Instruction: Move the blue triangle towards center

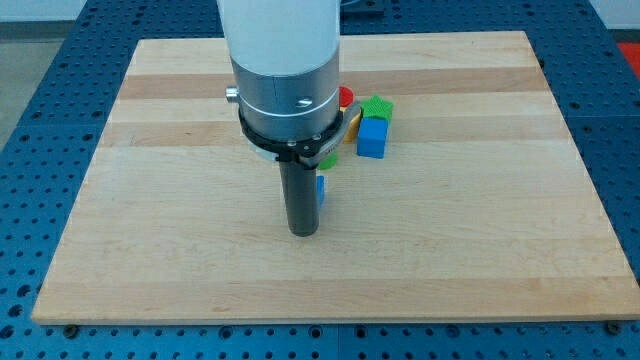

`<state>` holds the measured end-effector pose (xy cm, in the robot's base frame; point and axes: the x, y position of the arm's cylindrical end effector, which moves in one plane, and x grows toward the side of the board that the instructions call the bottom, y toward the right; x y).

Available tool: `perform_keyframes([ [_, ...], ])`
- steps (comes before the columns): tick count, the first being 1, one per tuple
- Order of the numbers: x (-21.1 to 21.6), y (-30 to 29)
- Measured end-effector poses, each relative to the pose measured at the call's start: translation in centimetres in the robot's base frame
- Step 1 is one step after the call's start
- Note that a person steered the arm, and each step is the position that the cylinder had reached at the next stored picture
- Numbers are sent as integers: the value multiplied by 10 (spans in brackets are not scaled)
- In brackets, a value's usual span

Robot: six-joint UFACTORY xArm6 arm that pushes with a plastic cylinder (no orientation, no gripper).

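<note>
My tip (303, 231) rests on the wooden board (150, 200) a little below its middle. A sliver of a blue block (321, 189) shows just right of the rod, touching or nearly touching it; the rod hides most of it, so its shape cannot be made out. A blue cube (372, 138) stands up and to the right of the tip. A green block (377, 107) sits just above the cube. A red block (345, 97) peeks out beside the arm's body, with a yellow piece (351, 122) below it. A bit of green (328, 160) shows under the arm's collar.
The arm's white and grey body (285, 70) hides the board's upper middle. The board lies on a blue perforated table (40, 120).
</note>
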<state>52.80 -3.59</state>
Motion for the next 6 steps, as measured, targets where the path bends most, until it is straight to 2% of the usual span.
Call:
perform_keyframes([
  [3, -7, -29],
  [4, -22, -17],
  [6, -25, 40],
])
